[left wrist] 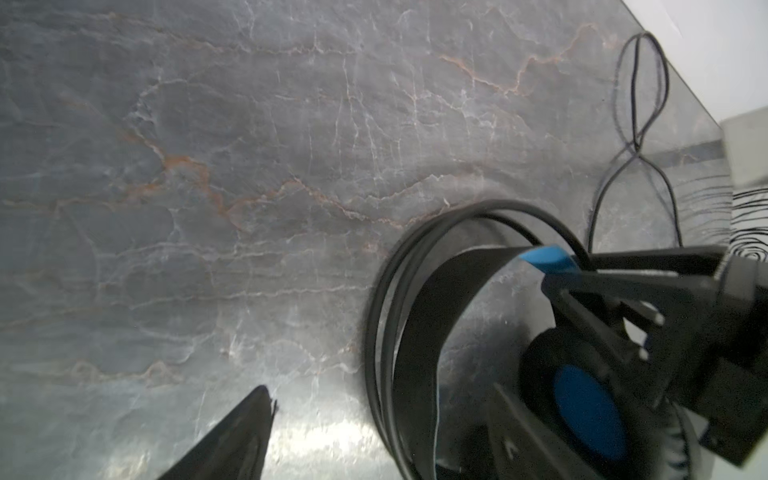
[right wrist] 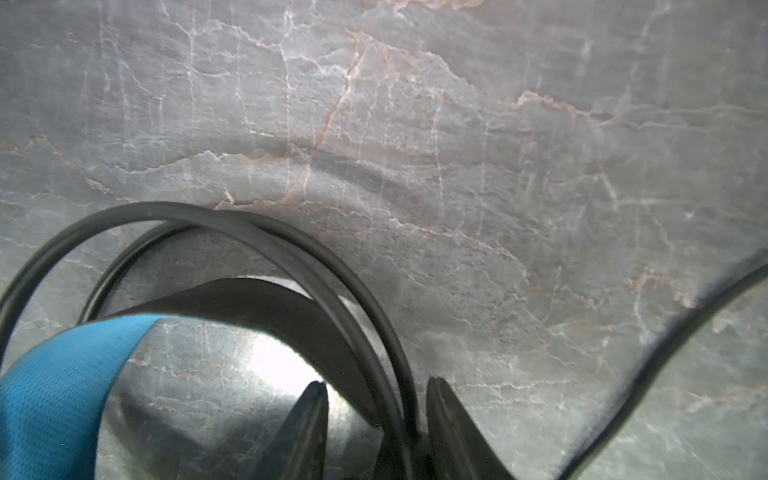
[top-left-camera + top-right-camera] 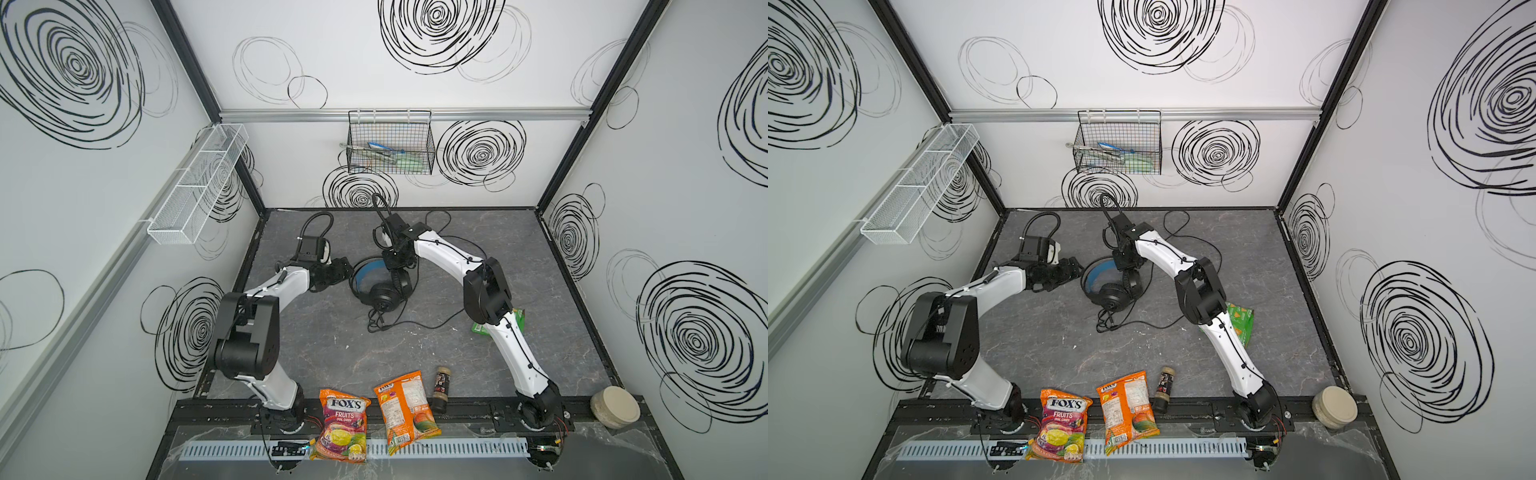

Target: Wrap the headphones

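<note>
Right wrist, right hand (image 2: 376, 382) astride headphones (image 2: 249, 299) arch, open tabletop (image 2: 457, 124) beyond

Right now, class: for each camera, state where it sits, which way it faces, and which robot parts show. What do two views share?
Both top views: high over the front edge, facing down toward the back wall; left arm, right arm, headphones between them.
Left wrist: on the left arm, facing across the table to the blue headband; both of its fingers show.
Right wrist: on the right arm, facing down; its fingers straddle the wire arch.
Shared: both wrist views show that headband.
</note>
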Controlling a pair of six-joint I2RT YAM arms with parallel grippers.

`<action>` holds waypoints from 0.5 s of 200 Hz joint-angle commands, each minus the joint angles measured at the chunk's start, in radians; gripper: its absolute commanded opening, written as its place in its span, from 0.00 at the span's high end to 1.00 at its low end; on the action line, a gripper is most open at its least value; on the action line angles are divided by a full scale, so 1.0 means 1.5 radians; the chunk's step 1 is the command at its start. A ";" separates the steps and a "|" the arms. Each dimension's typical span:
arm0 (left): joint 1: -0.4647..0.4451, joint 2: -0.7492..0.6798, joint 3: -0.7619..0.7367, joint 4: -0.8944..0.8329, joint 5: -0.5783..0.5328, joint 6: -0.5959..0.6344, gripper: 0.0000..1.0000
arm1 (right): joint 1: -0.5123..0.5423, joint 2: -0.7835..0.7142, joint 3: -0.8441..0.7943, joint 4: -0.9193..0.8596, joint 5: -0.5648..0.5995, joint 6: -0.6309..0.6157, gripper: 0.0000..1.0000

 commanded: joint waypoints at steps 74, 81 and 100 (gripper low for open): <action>-0.064 0.114 0.129 -0.099 -0.076 0.108 0.15 | 0.013 -0.019 -0.002 -0.012 -0.020 -0.013 0.55; -0.070 0.120 0.134 -0.101 -0.079 0.107 0.15 | 0.013 -0.019 -0.004 -0.012 -0.022 -0.013 0.55; -0.085 0.139 0.143 -0.104 -0.090 0.108 0.15 | 0.013 -0.019 -0.003 -0.011 -0.026 -0.012 0.54</action>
